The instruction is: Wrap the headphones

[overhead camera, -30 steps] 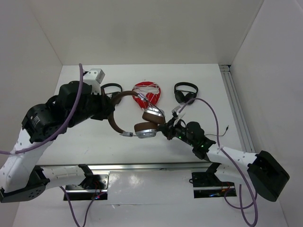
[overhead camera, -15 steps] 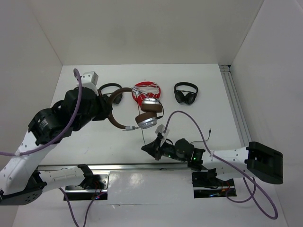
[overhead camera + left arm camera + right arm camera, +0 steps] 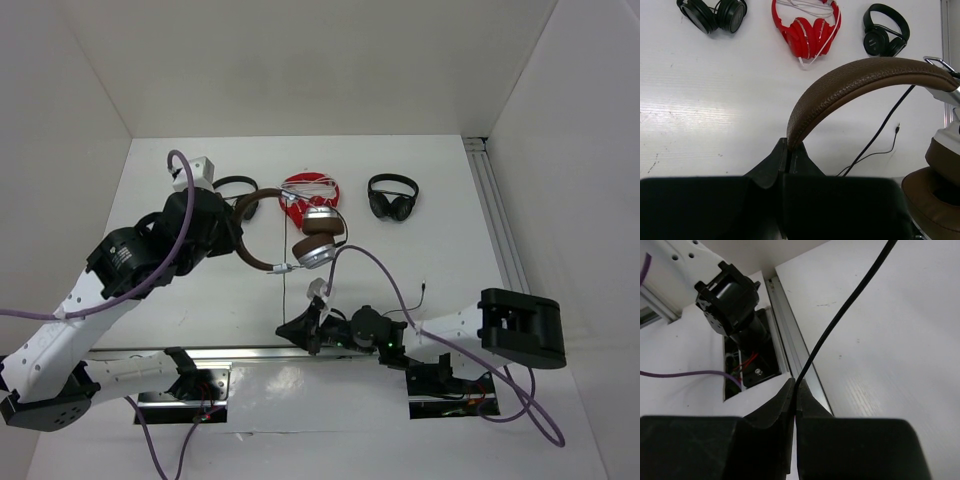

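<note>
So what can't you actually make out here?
Top view: how the left gripper holds the brown headphones is hidden by its own arm.
Left wrist view: the ear cups are cut off by the right edge.
Right wrist view: the black cable in the right gripper runs off the top edge.

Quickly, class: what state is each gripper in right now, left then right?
Left gripper: closed on the headphones, at the headband.
Right gripper: closed on their black cable.
</note>
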`<state>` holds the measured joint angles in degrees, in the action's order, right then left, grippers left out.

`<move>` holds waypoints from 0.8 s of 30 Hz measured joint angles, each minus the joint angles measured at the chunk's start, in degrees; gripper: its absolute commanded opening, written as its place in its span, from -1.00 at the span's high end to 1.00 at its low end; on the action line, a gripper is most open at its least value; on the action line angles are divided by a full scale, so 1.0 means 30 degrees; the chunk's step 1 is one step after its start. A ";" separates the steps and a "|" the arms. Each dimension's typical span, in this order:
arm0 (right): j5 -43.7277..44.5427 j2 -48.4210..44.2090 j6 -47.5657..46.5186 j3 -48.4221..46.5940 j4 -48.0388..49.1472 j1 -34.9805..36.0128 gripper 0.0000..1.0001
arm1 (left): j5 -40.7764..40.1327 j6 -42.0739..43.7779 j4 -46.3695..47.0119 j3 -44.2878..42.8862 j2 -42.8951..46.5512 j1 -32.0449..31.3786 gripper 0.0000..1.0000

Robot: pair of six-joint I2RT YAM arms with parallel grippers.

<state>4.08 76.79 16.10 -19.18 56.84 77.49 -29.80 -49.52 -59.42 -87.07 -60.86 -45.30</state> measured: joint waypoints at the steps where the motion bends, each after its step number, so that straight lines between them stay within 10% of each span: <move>1: -0.0197 0.0430 0.0146 -0.0109 0.0430 -0.0007 0.86 | -0.0022 -0.0051 0.0000 0.0029 0.0000 0.0007 1.00; 12: -0.2280 0.4699 0.1931 -0.0393 0.4809 0.0350 0.59 | -0.0758 -0.0284 0.0444 0.0073 0.0036 0.0160 1.00; 24: -0.1967 0.7380 0.2805 0.0131 0.5173 0.1056 0.81 | -0.1741 -0.0503 0.0590 -0.0248 0.0102 0.0612 1.00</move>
<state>-1.83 98.94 24.51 -18.79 72.36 80.66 -35.03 -51.03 -57.65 -87.81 -60.55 -43.46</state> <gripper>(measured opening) 0.174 0.049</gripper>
